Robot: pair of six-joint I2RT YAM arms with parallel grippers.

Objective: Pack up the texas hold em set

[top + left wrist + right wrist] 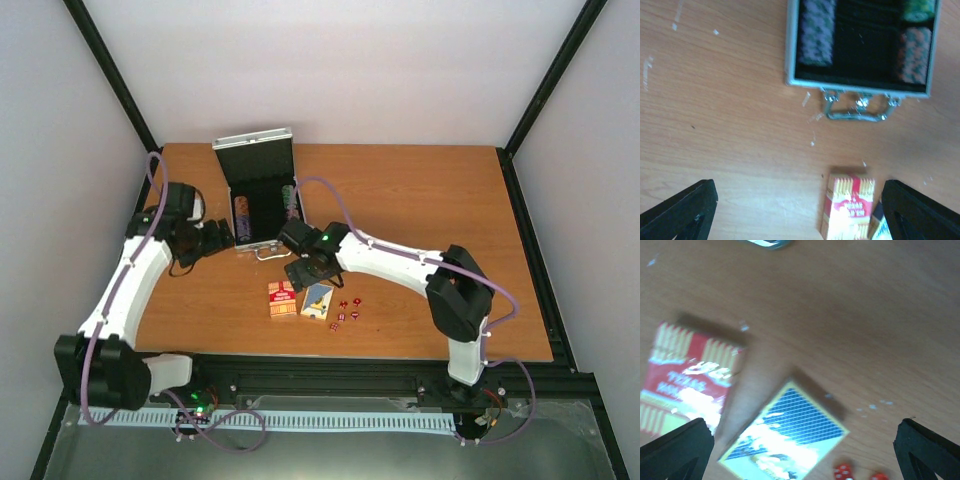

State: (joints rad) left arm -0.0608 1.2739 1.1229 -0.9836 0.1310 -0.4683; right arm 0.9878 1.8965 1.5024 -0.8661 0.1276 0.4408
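The silver briefcase lies open at the back of the table, lid upright, handle toward me. Chip stacks sit in its black lining: two on the left, two on the right. The red card deck and the blue-yellow deck lie side by side in front of the case. Tiny red dice lie right of the decks. My left gripper is open and empty, left of the case. My right gripper is open and empty, above the blue-yellow deck; the red deck and two dice also show.
The wooden table ends at a black frame rail along its right side and near edge. White walls stand close behind and beside it. The left arm's cable loops near the table's left edge.
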